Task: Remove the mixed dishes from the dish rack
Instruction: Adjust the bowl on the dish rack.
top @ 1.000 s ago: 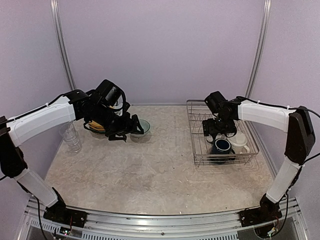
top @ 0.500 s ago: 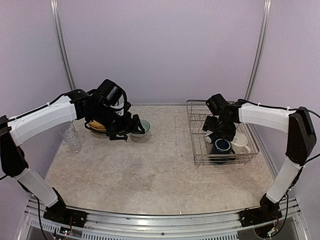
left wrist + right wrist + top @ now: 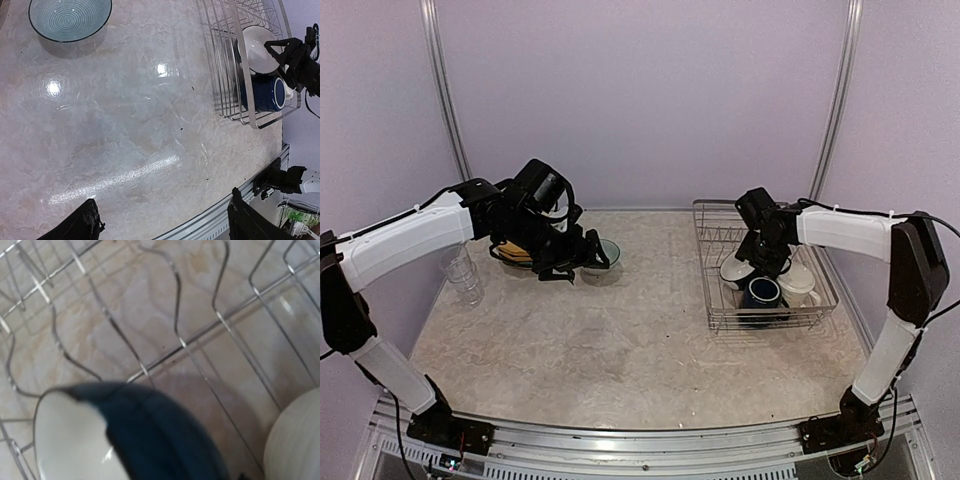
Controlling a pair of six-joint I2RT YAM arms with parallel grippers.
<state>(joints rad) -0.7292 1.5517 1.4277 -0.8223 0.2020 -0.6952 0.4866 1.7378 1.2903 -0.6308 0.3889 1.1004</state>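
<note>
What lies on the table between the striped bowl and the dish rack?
Nothing; the left wrist view shows bare table between striped bowl and dish rack.

The dish rack (image 3: 712, 300) is a shiny wire basket with thin upright prongs, and it sits on the right side of the desk (image 3: 620, 340). Inside it, a dark bowl (image 3: 735, 270) with a white inside leans on its edge. Just beside it a navy mug (image 3: 763, 292) stands upright, with a cream mug (image 3: 798, 283) next to that. Away to the left, out on the desk, sits a round bowl with blue-green rings (image 3: 70, 17), the right way up. Just left of it is something yellow (image 3: 512, 256), maybe the plates, but most of it is hidden. Two clear glasses (image 3: 466, 288) stand upright at the far left.
</note>
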